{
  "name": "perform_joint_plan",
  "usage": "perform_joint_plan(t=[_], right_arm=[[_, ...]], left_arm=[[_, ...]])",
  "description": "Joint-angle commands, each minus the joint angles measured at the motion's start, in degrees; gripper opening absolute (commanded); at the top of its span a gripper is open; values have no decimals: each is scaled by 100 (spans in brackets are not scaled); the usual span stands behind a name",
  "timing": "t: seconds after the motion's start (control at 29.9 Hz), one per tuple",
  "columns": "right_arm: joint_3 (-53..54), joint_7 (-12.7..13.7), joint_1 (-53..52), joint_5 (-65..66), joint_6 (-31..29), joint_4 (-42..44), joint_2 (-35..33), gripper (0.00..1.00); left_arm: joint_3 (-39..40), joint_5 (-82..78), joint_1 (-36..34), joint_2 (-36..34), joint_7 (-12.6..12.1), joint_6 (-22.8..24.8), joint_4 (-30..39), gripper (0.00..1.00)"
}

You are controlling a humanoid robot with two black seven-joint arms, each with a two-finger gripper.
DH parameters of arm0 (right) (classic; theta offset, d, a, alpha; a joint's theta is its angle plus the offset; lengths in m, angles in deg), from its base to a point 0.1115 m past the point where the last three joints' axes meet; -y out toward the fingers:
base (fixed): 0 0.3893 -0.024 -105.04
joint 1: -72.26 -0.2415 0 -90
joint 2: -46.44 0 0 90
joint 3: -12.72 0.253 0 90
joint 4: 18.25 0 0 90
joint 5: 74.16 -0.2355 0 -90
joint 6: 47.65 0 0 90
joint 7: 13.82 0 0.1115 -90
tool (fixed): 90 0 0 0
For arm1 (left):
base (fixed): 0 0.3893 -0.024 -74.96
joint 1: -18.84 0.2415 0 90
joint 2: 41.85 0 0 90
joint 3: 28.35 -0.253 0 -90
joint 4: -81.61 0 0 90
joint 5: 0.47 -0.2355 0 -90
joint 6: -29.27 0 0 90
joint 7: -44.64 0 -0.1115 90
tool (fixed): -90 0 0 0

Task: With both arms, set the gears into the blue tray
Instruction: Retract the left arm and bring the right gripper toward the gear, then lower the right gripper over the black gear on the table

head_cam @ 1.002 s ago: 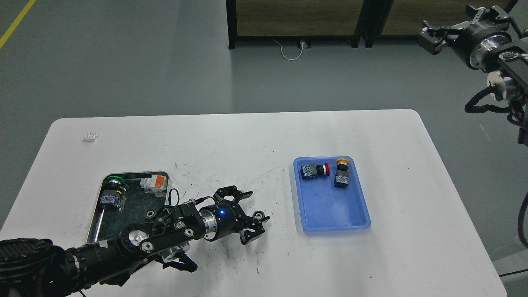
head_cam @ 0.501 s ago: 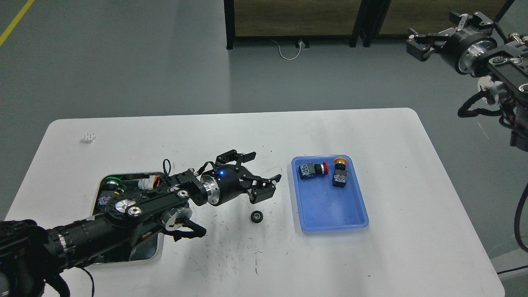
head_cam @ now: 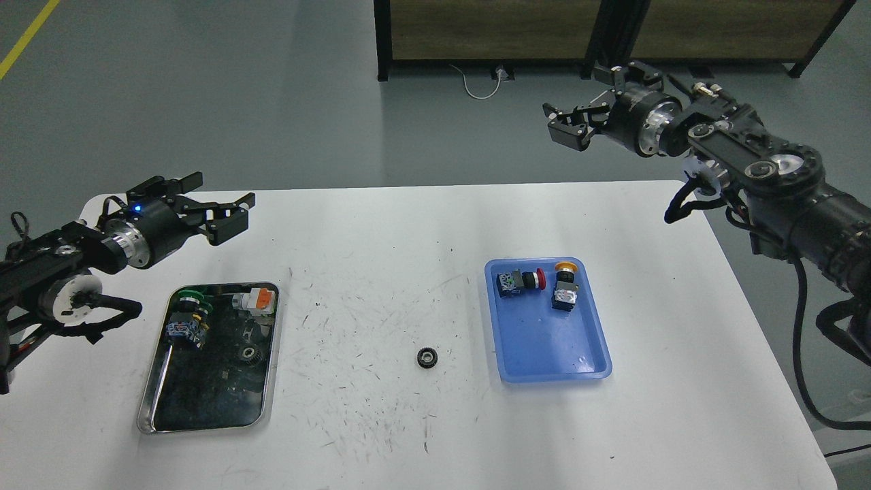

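One black gear (head_cam: 426, 358) with a silvery centre lies on the white table between the two trays. A second gear (head_cam: 250, 354) rests in the steel tray (head_cam: 151, 422) at the left. The blue tray (head_cam: 550, 347) stands right of the middle and holds a red-capped switch (head_cam: 520, 281) and a yellow-capped switch (head_cam: 564, 288). My left gripper (head_cam: 216, 205) hovers open and empty above the table's far left, well away from both gears. My right gripper (head_cam: 590, 107) hangs open and empty high beyond the table's far edge, far above the blue tray.
The steel tray also holds a green-capped switch (head_cam: 188, 312) and a white and orange part (head_cam: 255, 300). The table's right edge (head_cam: 748, 306) runs close to my right arm. A dark shelf frame (head_cam: 490, 30) and a cable stand on the floor behind.
My left gripper has pulled back up and to the far left. My right arm has swung left toward the table.
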Motion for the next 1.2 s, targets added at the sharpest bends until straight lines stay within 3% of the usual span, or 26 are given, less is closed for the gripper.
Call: perform_joint_plan(t=[0.0, 0.2, 0.43, 0.8, 1.17], right_arm=[[-457, 20, -2, -61, -30, -440, 84, 100], [-1099, 90, 33, -202, -22, -1081, 313, 100], [-1267, 117, 252, -211, 5, -1267, 717, 100], [-1829, 117, 630, -193, 180, -1302, 1437, 100], [-2084, 117, 833, -193, 277, -1311, 1508, 100]], left_arm=[[1, 211, 7, -427, 49, -7, -26, 98], [106, 273, 7, -814, 110, -42, -192, 98], [151, 273, 7, -982, 102, -95, -272, 98], [151, 273, -1, -1175, 110, -86, -281, 98], [151, 273, 7, -1272, 111, -51, -281, 98]])
